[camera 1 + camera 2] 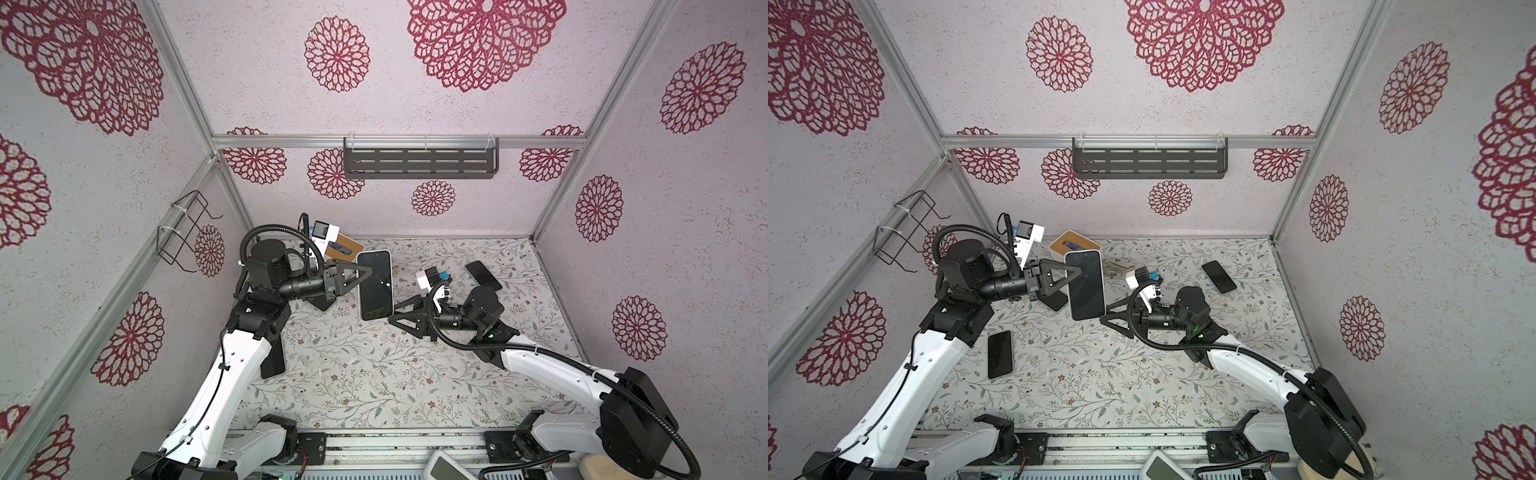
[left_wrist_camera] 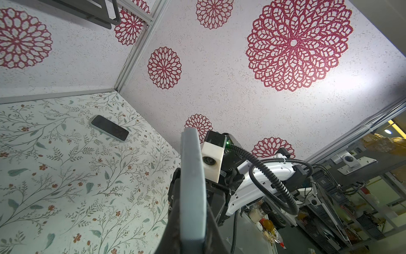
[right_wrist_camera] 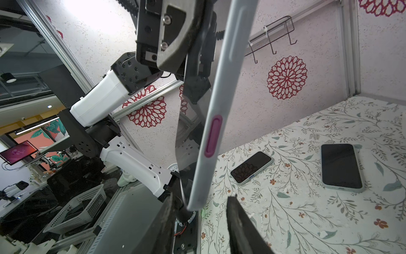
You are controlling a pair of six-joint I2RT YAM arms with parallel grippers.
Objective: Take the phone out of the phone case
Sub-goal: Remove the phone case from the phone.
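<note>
the left gripper [image 1: 362, 275] is clamped on the left long edge of the cased phone [image 1: 376, 286], holding it above the floral table [image 1: 353, 374], left of centre, with the screen facing the front. the right gripper [image 3: 201, 199] has its jaws partly apart astride the phone's near corner, with neither pad clearly touching. to do this well, i judge the right jaws should pinch only the rim of the pale case [image 3: 219, 92], not the glass, then peel that corner off. pinching both would lock them together.
</note>
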